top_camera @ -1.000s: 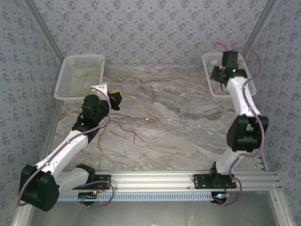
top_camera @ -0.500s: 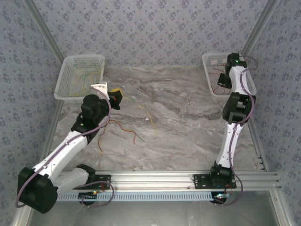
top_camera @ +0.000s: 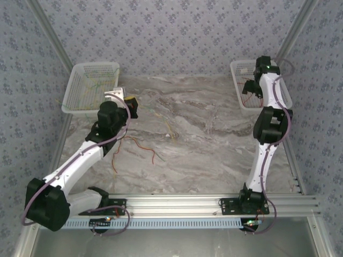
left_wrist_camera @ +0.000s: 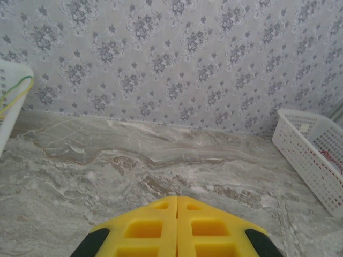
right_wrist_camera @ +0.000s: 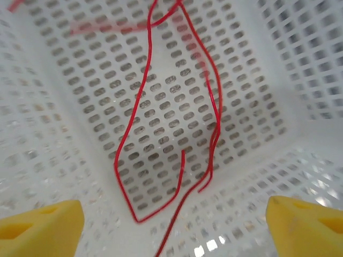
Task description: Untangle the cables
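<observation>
The right claw is hovering over the right basket, its yellow fingers standing spread wide, nothing between them. Straight below, red cables are lying loose on the basket floor, looping and crossing one another, and none of them is being touched. On the other side, the left claw is sitting pressed together, pinching a yellow-green cable, and pointing across the marble table toward the back wall. From above, it is hanging just beside the left basket, where green and yellow cables are resting against the wall. More are sprawling on the table. A red-orange cable is snaking near the left arm, and the yellow-green cable is trailing from the left claw toward the middle.
</observation>
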